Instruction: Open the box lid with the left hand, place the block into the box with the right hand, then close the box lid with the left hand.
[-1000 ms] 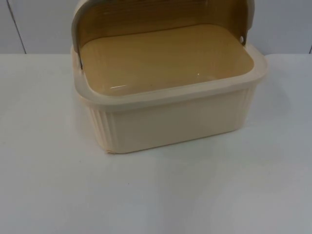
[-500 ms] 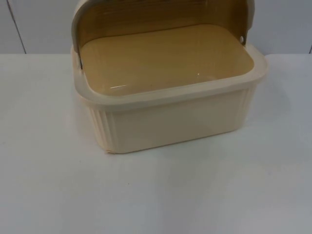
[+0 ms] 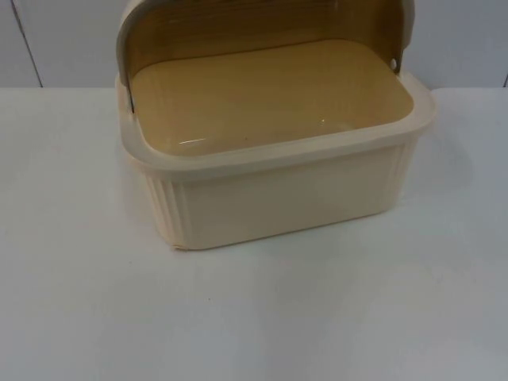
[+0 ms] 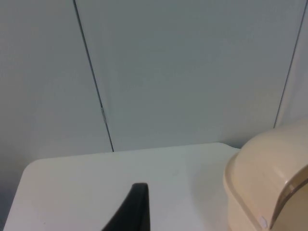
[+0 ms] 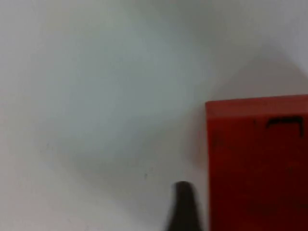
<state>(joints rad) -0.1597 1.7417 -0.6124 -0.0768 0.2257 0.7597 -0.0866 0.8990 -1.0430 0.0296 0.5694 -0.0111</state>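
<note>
A cream ribbed box [image 3: 278,198] stands on the white table with its tan inside bare. Its cream lid [image 3: 238,24] is swung up and back over the far rim. The left wrist view has my left gripper's black fingertip [image 4: 135,208] above the table, off to the side of the box's rounded cream end [image 4: 264,183] and apart from it. A red block [image 5: 257,163] lies on the table close under my right gripper. That gripper's black fingertip [image 5: 183,208] stands just beside the block's edge, and whether they touch is unclear.
The grey partition wall [image 4: 192,72] rises right behind the box and the table's rear edge [image 4: 125,150]. White table surface [image 3: 254,317] stretches in front of the box and to both sides.
</note>
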